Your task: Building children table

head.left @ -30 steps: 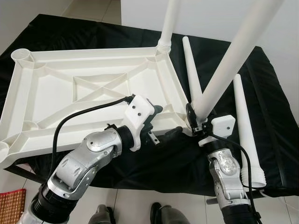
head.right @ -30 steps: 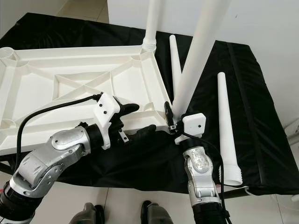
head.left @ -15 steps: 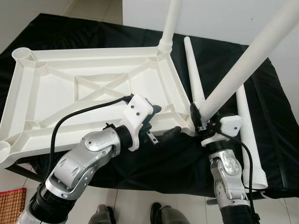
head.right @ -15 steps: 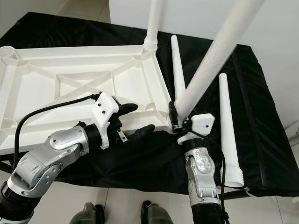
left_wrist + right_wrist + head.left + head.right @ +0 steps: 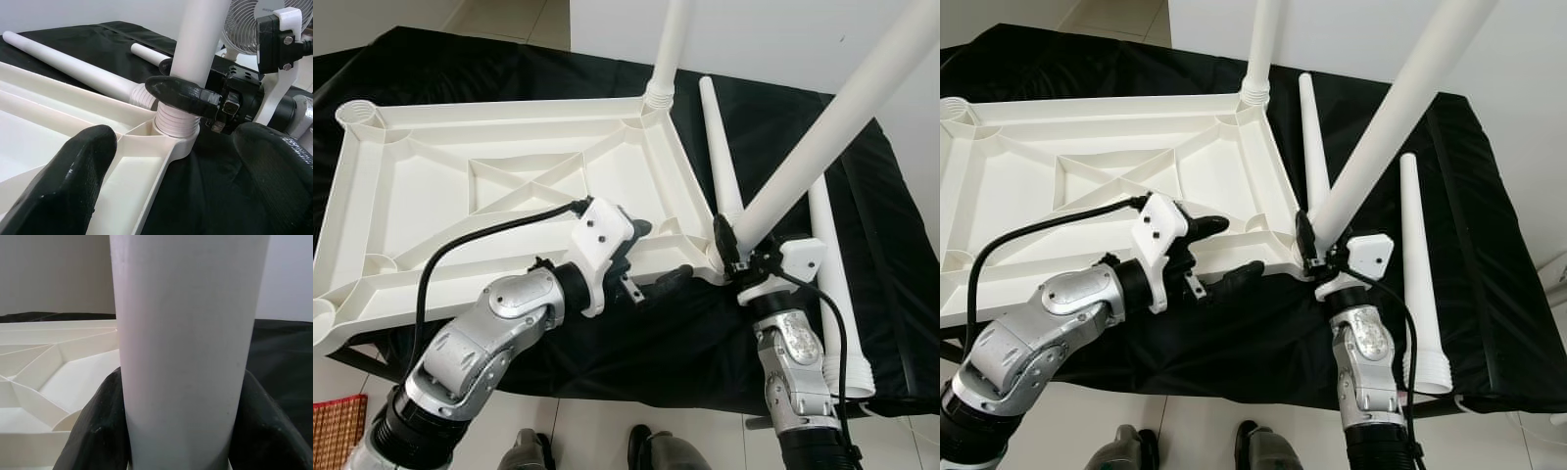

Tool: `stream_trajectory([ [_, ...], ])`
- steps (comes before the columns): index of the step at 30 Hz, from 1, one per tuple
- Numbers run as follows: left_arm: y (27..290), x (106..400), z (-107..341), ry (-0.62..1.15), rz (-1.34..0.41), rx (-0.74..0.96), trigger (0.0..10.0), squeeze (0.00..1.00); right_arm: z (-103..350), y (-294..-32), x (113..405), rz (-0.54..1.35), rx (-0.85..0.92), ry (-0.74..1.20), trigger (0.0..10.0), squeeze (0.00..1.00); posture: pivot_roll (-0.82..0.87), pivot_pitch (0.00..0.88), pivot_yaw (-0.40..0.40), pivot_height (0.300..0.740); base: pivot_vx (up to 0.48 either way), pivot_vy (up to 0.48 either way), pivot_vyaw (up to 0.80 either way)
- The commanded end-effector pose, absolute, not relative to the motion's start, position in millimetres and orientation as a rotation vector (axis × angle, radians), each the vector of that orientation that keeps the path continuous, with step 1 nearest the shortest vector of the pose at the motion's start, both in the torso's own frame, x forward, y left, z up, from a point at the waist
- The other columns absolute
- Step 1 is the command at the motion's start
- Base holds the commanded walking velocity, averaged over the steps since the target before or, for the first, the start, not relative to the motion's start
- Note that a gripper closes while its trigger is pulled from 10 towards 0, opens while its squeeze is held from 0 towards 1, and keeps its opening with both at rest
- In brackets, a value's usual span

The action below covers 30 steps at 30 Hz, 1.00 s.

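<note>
A white table top (image 5: pixel 509 176) lies upside down on a black cloth. One white leg (image 5: pixel 671 39) stands in its far right corner socket. My right gripper (image 5: pixel 734 251) is shut on a second leg (image 5: pixel 822 137) just above its ribbed base (image 5: pixel 176 122), which sits at the near right corner socket. This leg leans up and to the right. My left gripper (image 5: pixel 664 253) is open astride the near rim, left of that corner, one finger over the inside and one outside.
Two loose white legs (image 5: pixel 717 147) (image 5: pixel 832 284) lie on the black cloth (image 5: pixel 891 245) right of the table top. A fan (image 5: pixel 244 29) stands beyond the right arm. A woven mat (image 5: pixel 337 431) lies on the tiled floor at lower left.
The leg in my right gripper has tipped further to the right, and the right wrist has turned with it. The left gripper has stayed at the near rim.
</note>
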<state>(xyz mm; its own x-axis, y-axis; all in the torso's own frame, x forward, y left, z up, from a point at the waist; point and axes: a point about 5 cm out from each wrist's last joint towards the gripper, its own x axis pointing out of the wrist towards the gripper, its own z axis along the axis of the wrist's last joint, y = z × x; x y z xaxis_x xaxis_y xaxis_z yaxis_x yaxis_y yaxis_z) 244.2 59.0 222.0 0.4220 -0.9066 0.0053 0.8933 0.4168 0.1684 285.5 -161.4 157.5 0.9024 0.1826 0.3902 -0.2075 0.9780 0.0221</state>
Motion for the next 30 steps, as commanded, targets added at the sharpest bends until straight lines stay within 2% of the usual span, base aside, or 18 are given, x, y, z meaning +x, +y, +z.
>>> stream_trajectory([
  [1,55.8,237.7,221.7,-0.095,-1.201,0.148,10.0,0.00,121.5,-160.6,282.5,0.160,0.105,-0.203,10.0,0.00,0.07,0.234,-0.037,0.740,0.000,0.000,0.00],
  [4,55.8,237.8,221.8,-0.095,-1.200,0.148,10.0,0.00,122.1,-158.9,282.5,0.144,0.113,-0.202,10.0,0.00,0.07,0.234,-0.037,0.740,0.000,0.000,0.00],
  [11,54.6,237.7,221.4,-0.097,-1.202,0.144,10.0,0.00,116.2,-158.8,283.7,-0.168,0.046,-0.156,10.0,0.00,0.07,0.233,-0.040,0.740,0.000,0.000,0.00],
  [20,55.0,238.1,221.9,-0.098,-1.201,0.147,10.0,0.00,113.3,-148.5,287.6,-0.267,0.113,-0.116,10.0,0.00,0.07,0.233,-0.040,0.740,0.000,0.000,0.00],
  [30,54.3,237.5,222.1,-0.102,-1.196,0.142,10.0,0.00,118.0,-138.4,288.4,-0.215,0.106,-0.138,10.0,0.00,0.08,0.231,-0.051,0.740,0.000,0.000,0.00],
])
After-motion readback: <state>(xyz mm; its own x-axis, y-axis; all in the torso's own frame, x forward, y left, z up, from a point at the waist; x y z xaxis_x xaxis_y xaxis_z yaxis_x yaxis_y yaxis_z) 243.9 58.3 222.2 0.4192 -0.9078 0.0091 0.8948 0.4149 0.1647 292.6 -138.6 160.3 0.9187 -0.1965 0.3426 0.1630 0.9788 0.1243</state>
